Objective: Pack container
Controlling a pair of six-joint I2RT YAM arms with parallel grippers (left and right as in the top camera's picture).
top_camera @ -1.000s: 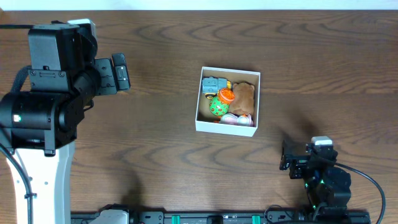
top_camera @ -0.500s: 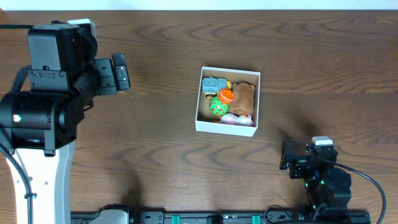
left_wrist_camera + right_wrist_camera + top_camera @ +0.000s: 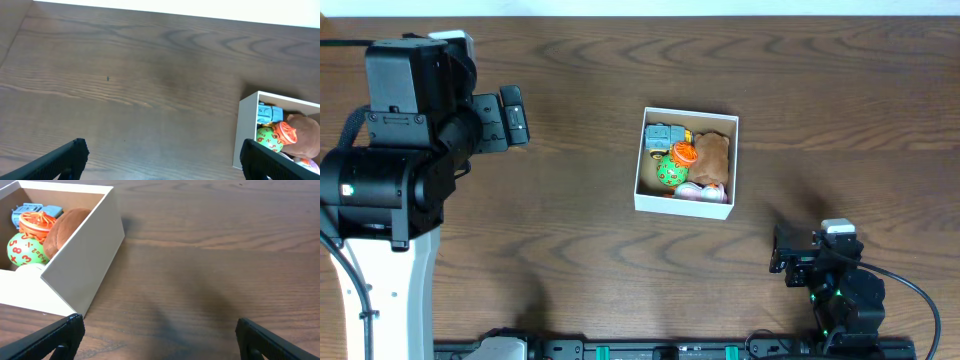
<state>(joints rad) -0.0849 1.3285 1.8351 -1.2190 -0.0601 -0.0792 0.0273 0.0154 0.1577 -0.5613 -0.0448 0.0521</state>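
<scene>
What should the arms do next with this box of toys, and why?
Probably call it done and make no further grab. The box already holds a green ball, a brown toy and a blue toy. No loose toy shows on the table, and the left claw and right claw are open, empty and apart from it.

Robot lab, wooden table [image 3: 570, 240], left arm [image 3: 395, 175], right arm [image 3: 838, 292]

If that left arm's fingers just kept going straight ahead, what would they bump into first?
Probably the table top, left of the container; the middle line crosses only bare table. Depth is unclear.
</scene>
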